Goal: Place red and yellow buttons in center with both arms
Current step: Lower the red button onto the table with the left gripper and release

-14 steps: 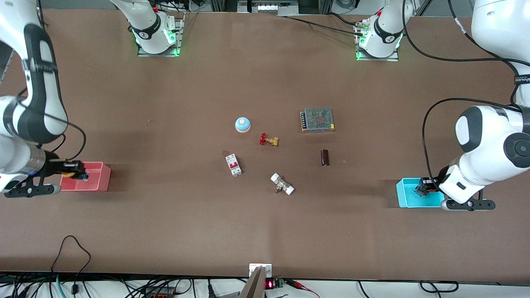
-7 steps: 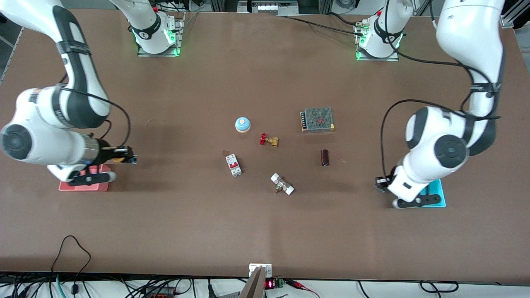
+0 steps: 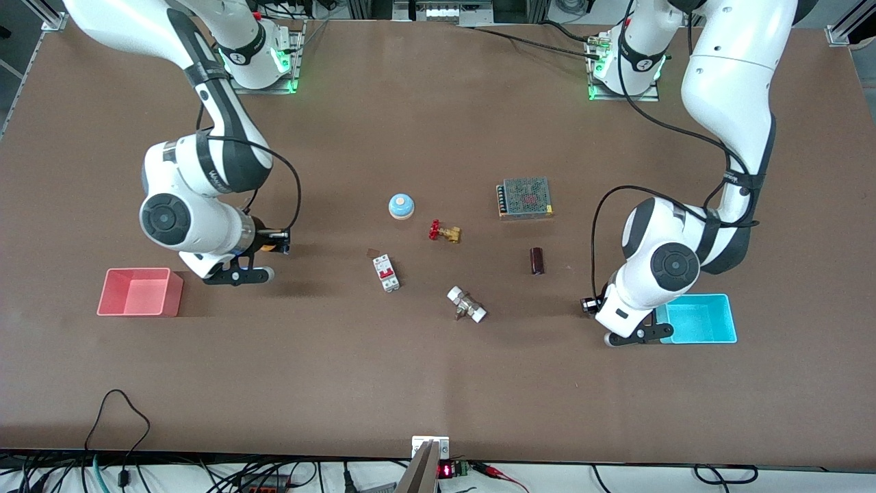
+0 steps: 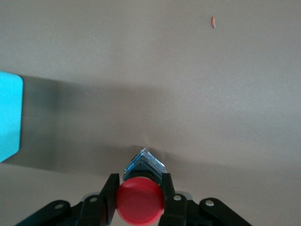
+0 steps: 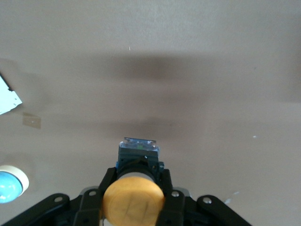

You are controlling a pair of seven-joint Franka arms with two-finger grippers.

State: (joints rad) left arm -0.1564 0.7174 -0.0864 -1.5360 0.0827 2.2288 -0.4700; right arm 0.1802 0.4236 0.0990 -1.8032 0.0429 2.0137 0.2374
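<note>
Spanning the whole scene, the brown surface (image 3: 438, 383) carries two white arms reaching in from their bases. The right arm (image 3: 205, 198) bends over bare brown surface between the pink bin (image 3: 140, 292) and the cluster of parts at the middle; the left arm (image 3: 684, 260) hangs just beside the cyan bin (image 3: 701, 319), toward its own end of the surface.

The right gripper (image 5: 134, 188) has its fingers closed tight on the yellow button (image 5: 134, 197), cap toward the wrist camera, held up over bare surface. The left gripper (image 4: 139, 193) is clamped the same way on the red button (image 4: 139, 200), over bare surface next to the cyan bin. Both buttons are off the surface and well apart from the center.

At the middle lie, from larger to smaller, a mesh-topped metal box (image 3: 525, 197), a white circuit breaker (image 3: 386, 272) with a red switch, a white-ended metal fitting (image 3: 467, 305), a blue-domed round button (image 3: 402, 206), a red-handled brass valve (image 3: 444, 231) just beside that dome and nearer the front camera, and a dark cylinder (image 3: 537, 261) between the metal box and the left gripper.
</note>
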